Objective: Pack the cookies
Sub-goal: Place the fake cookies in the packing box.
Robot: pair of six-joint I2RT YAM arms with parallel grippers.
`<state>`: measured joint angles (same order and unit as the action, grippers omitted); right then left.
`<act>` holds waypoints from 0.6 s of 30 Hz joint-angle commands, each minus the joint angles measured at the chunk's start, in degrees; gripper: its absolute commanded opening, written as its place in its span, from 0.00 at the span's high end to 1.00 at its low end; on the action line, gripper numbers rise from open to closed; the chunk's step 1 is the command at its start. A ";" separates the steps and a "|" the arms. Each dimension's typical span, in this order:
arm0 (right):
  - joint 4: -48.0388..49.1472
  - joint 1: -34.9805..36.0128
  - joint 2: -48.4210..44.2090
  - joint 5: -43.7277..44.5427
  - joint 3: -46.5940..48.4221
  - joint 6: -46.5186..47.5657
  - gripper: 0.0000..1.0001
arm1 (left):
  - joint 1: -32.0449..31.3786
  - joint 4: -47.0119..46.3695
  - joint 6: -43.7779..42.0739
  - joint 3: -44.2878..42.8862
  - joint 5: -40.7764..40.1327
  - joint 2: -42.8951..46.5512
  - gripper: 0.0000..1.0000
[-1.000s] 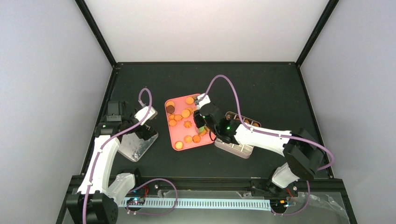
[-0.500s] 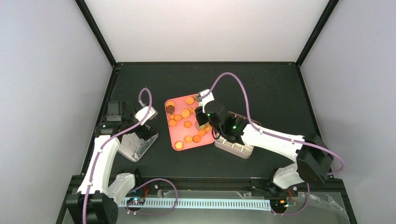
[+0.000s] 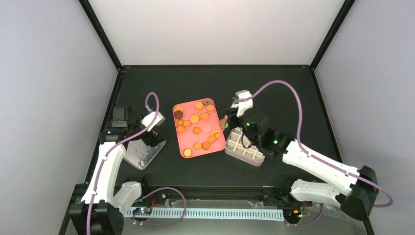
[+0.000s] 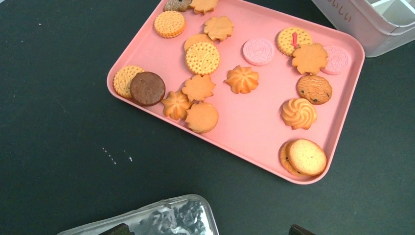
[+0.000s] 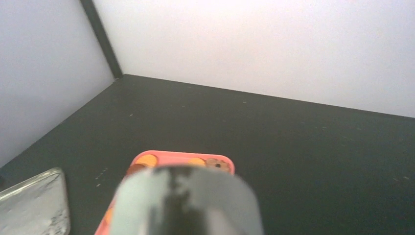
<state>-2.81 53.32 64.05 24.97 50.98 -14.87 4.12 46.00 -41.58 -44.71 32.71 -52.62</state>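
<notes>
The cookies [image 3: 195,119] lie scattered on a pink tray [image 3: 174,122]; they are mostly orange and golden, with one dark brown and two pink [image 4: 202,58]. My right gripper [image 3: 225,121] hangs just off the tray's right edge, by the far left corner of the white compartment box [image 3: 243,148]. It is shut on one cookie, which covers the bottom middle of the right wrist view as a blurred pale green disc [image 5: 183,200]. My left gripper [image 3: 149,138] stands open over a clear lid [image 3: 142,154], left of the tray. Only its dark fingertips [image 4: 298,229] show in the left wrist view.
The lid's corner [image 4: 161,218] reaches between the left fingers. The box's white wall [image 4: 362,19] sits close against the tray's far corner. Black frame posts stand at the table's back corners. The tray's far rim [image 5: 181,156] and the lid [image 5: 32,205] show behind the held cookie.
My right gripper rose from the tray's right side and swung right toward the box, carrying the cookie. The left arm has not moved.
</notes>
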 commanded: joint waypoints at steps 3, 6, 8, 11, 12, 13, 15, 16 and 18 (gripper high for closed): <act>-3.63 -2.72 -8.48 3.75 -5.82 -2.10 0.75 | 0.38 0.15 0.02 -1.57 1.93 -0.50 0.15; -4.73 -3.08 -9.83 4.32 -7.33 -2.89 0.74 | 0.39 0.25 0.15 -1.94 2.04 -0.78 0.15; -5.21 -3.34 -9.92 4.47 -7.79 -3.33 0.73 | 0.31 0.28 0.32 -2.09 2.17 -0.98 0.15; -5.55 -3.65 -9.44 4.67 -8.38 -3.83 0.70 | 0.35 0.55 0.28 -2.04 2.08 -0.93 0.15; -5.54 -3.81 -9.16 4.71 -8.48 -3.88 0.69 | 0.43 0.51 0.23 -2.04 2.07 -0.91 0.15; -5.48 -4.01 -8.94 4.73 -8.55 -3.86 0.69 | 0.38 0.50 0.17 -1.99 1.98 -0.80 0.15; -5.34 -4.52 -8.54 4.82 -8.57 -3.70 0.68 | 0.30 0.55 0.10 -1.96 1.90 -0.77 0.15; -5.27 -4.85 -8.32 4.82 -8.49 -3.56 0.68 | 0.31 0.51 0.05 -1.96 1.92 -0.73 0.15; -5.14 -5.72 -8.08 4.72 -8.53 -3.41 0.68 | 0.35 0.40 0.10 -1.75 1.86 -0.79 0.15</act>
<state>-9.52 49.10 55.72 28.05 42.44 -18.11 4.12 46.04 -41.39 -44.77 33.47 -53.36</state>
